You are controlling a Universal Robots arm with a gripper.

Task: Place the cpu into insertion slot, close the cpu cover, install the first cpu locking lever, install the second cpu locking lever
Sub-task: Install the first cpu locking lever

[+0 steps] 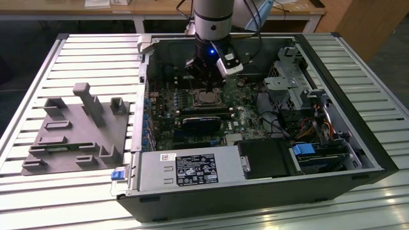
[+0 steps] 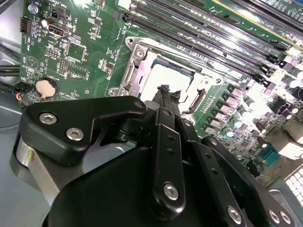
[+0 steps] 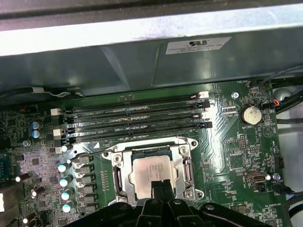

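The cpu lies just under the gripper, whose jaws are pinched together on nothing, tips at one edge of the chip. Around it the cpu cover appears folded flat over the insertion slot, so the locking levers seem the step in hand. That calls for a steady push on a thin lever, clear of the motherboard.

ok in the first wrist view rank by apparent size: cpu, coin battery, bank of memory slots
1. bank of memory slots
2. cpu
3. coin battery
No close calls, and nearness to the camera doesn't change the order.
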